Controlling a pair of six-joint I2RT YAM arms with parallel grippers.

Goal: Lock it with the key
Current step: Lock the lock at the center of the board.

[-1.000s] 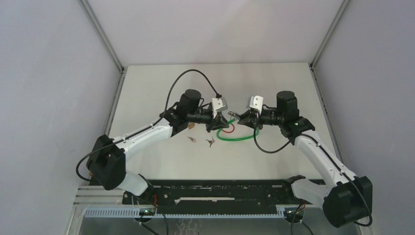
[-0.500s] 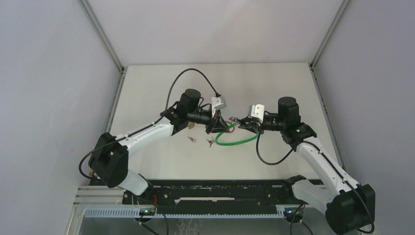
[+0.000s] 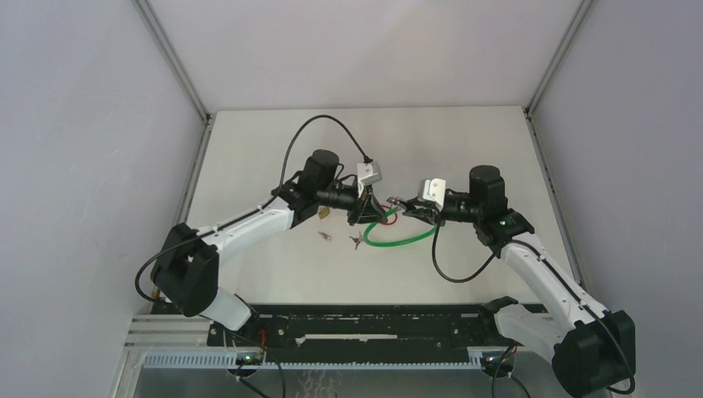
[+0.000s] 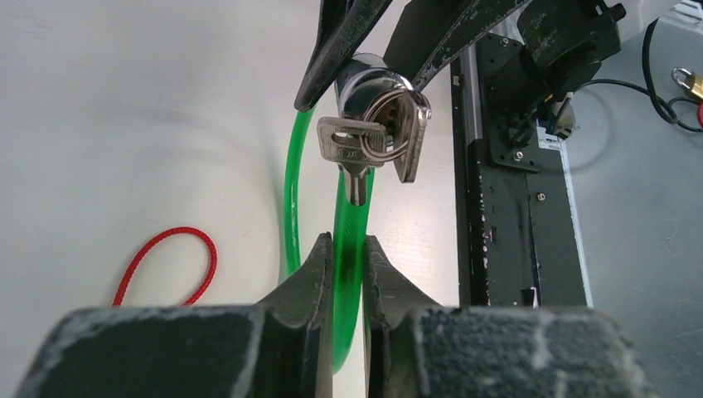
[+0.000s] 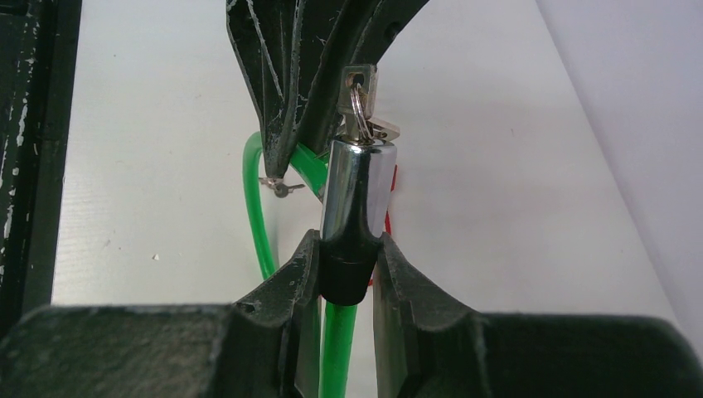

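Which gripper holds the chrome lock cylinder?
The right gripper pinches the chrome lock cylinder by its black base; the left gripper holds only the green cable.

Chrome lock cylinder [image 5: 356,195] on a looped green cable [image 4: 348,249], keys [image 4: 354,148] dangling at its end.

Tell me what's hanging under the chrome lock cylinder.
A key bunch hangs from the chrome lock cylinder, over the green cable. One of its keys is inserted in the cylinder's end.
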